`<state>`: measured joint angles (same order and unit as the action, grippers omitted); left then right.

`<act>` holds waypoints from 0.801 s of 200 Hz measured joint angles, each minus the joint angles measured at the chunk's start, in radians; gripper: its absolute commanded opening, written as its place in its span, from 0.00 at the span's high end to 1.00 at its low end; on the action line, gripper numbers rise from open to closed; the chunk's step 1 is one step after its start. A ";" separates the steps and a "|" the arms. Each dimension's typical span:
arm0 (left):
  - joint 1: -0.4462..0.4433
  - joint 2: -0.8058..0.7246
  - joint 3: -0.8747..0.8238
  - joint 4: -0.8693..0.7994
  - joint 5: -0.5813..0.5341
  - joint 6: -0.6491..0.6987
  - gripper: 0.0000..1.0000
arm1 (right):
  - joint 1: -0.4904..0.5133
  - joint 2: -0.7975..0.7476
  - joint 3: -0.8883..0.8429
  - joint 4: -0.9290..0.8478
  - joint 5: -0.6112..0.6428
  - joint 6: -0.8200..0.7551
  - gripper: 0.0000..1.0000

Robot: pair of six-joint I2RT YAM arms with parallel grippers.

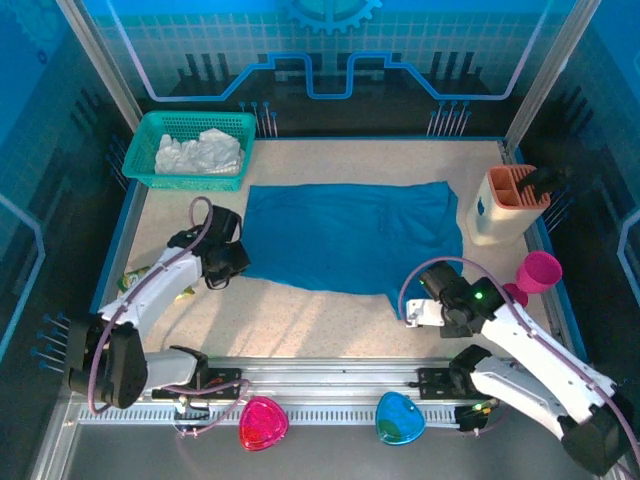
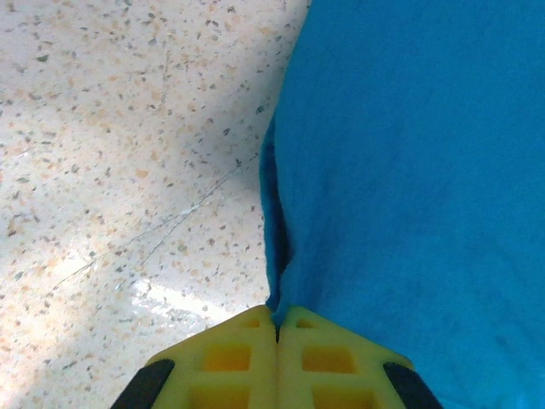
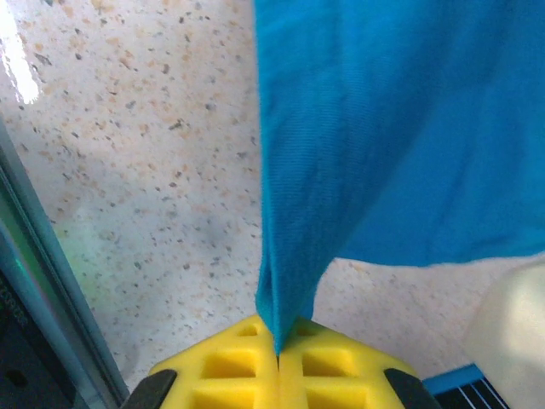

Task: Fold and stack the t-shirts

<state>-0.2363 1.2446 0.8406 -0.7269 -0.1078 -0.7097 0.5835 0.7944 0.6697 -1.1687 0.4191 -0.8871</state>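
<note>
Teal t-shirt spread flat on desk, near corners pinched: left end effector closed on one, right end effector closed on other; lift both evenly, hold hem taut, carry toward far edge, lay down square.

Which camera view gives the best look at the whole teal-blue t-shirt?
The top external view: the teal-blue t-shirt lies spread out, nearly its whole outline visible. The wrist views give close patches, edges pinched by the left hand and right hand.

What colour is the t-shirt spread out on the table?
The t-shirt is plain teal-blue with no print visible. The top external view shows it best.
</note>
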 measured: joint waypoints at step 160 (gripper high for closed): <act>0.002 0.165 0.181 -0.093 -0.037 -0.013 1.00 | -0.237 0.413 0.315 0.611 0.042 -0.262 1.00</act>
<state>-0.2344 1.4094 1.0214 -0.8204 -0.1452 -0.7231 0.3466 1.2072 0.9844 -0.5575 0.4606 -1.1488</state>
